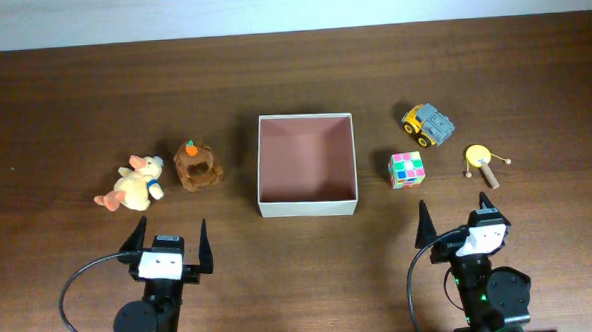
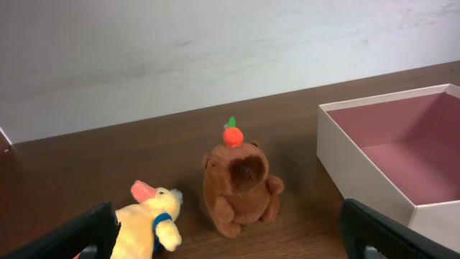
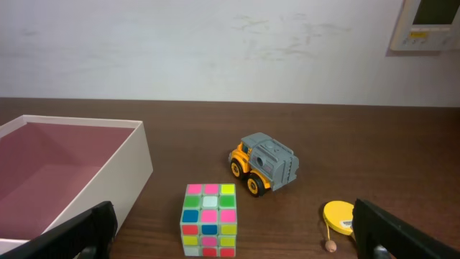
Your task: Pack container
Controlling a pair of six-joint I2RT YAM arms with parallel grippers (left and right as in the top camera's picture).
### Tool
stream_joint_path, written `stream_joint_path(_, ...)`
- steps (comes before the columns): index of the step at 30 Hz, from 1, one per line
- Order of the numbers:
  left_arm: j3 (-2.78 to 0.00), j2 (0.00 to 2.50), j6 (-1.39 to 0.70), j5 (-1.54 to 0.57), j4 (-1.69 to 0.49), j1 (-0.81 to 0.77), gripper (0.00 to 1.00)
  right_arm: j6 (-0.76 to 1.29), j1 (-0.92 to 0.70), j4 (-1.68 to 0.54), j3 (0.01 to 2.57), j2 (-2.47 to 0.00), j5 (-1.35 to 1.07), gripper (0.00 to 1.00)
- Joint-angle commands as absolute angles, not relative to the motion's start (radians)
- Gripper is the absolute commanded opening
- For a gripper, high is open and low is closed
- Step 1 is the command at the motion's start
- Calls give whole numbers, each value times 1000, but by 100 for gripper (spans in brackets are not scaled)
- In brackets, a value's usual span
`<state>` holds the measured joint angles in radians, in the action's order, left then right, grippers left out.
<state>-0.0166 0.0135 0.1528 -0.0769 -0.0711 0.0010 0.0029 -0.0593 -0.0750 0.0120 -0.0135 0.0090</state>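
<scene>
Left gripper (image 1: 172, 227) and right gripper (image 1: 456, 219) parked at near table edge, jaws spread wide, with container (image 1: 308, 207) mid-table ahead and between them, yellow plush (image 1: 134, 185) and brown plush (image 1: 197, 166) to its left, cube (image 1: 407, 168), toy truck (image 1: 428, 124) and yellow drum toy (image 1: 479, 159) to its right.

Seen from the left wrist, the yellow plush (image 2: 147, 219) is cut by the bottom edge and partly hidden behind a finger (image 2: 79, 237) of the left gripper (image 1: 172, 226). The container (image 2: 359, 165) runs off the right edge. From the right wrist, the container's left part is cropped, a finger (image 3: 402, 230) of the right gripper (image 3: 231, 207) hides part of the yellow drum toy (image 3: 338, 216), and the wall panel (image 3: 424, 25) is cut at the top.
</scene>
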Motion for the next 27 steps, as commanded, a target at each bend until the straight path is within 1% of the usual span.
stream_joint_path(1, -9, 6, 144, -65, -73, -4, 99, 4, -53, -80, 6, -3, 4, 99)
stream_joint_path(14, -9, 6, 144, -65, -73, -4, 99, 9, -52, -71, 6, -3, 37, 99)
stream_joint_path(20, -9, 6, 144, -65, -73, -4, 99, 130, -52, -53, 7, -3, 27, 99)
stream_joint_path(27, -9, 6, 144, -65, -73, -4, 99, 136, -52, -66, 16, -3, -27, 99)
